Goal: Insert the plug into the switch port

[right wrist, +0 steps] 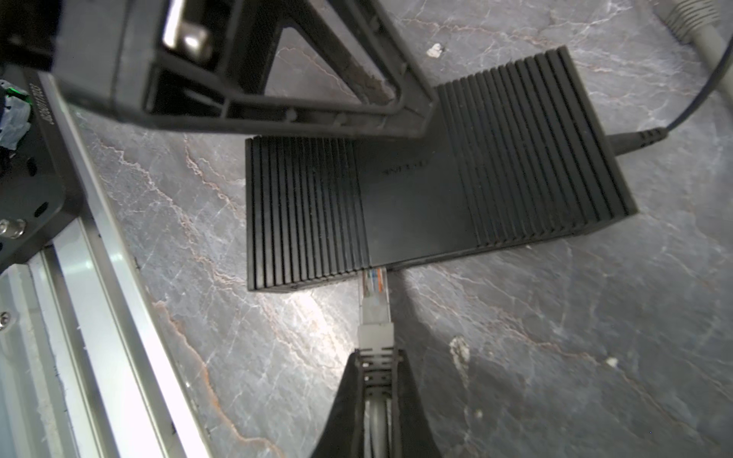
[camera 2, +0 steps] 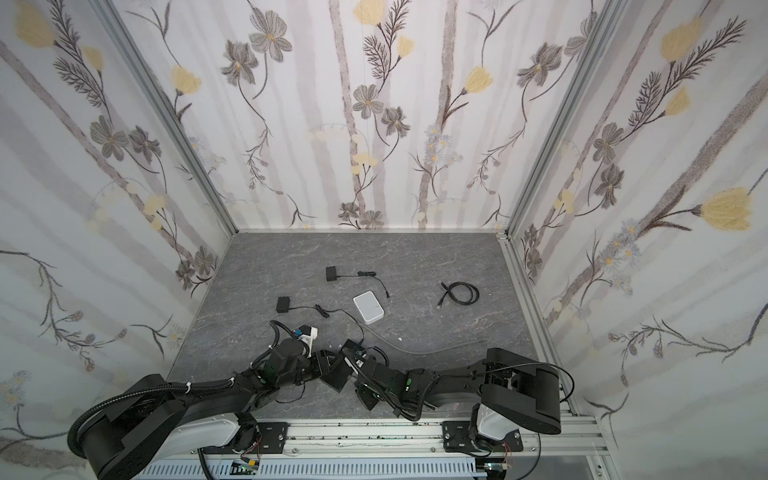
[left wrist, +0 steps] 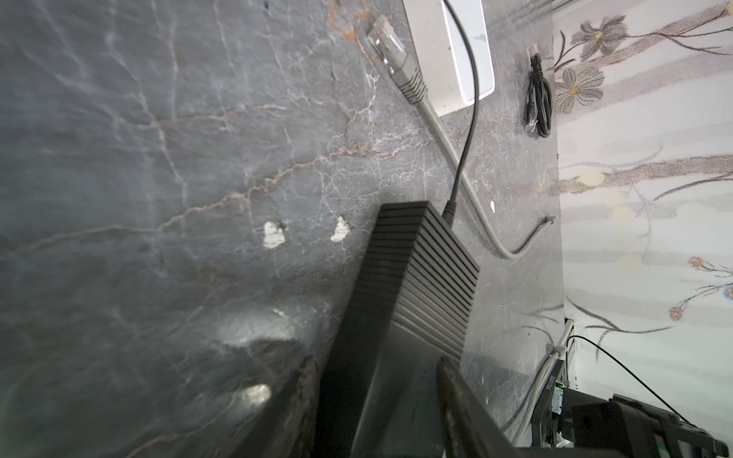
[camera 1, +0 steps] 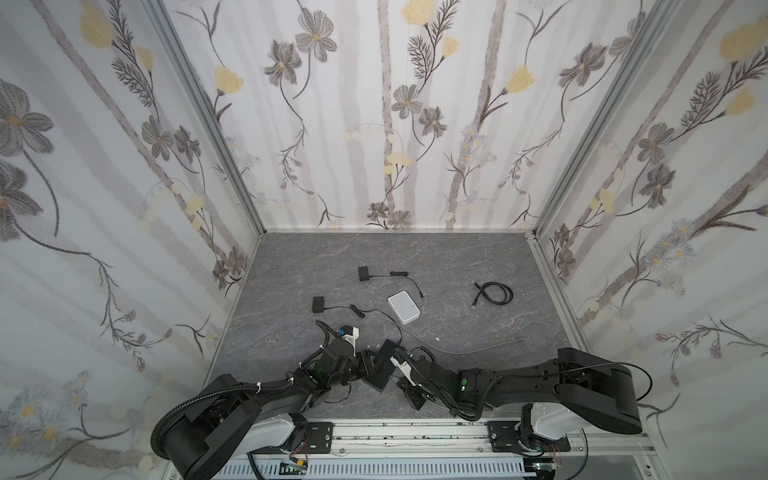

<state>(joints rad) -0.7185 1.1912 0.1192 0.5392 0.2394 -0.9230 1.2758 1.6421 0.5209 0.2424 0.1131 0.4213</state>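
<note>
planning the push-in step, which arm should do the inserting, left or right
Right. The right jaws are shut on the plug, its tip at the switch's edge; the left jaws are clamped round the switch body, steadying it.

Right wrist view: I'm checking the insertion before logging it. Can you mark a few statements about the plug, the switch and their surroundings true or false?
1. The right tool is shut on the gray plug, at its boot. True.
2. The left tool grips the black switch across its middle. True.
3. The plug is fully seated in the switch. False: only its tip meets the switch's edge, and most of its clear body still shows.
4. The white box lies apart from the switch, farther back on the table. True.
5. A tool holds the coiled black cable. False: it lies loose on the table.
</note>
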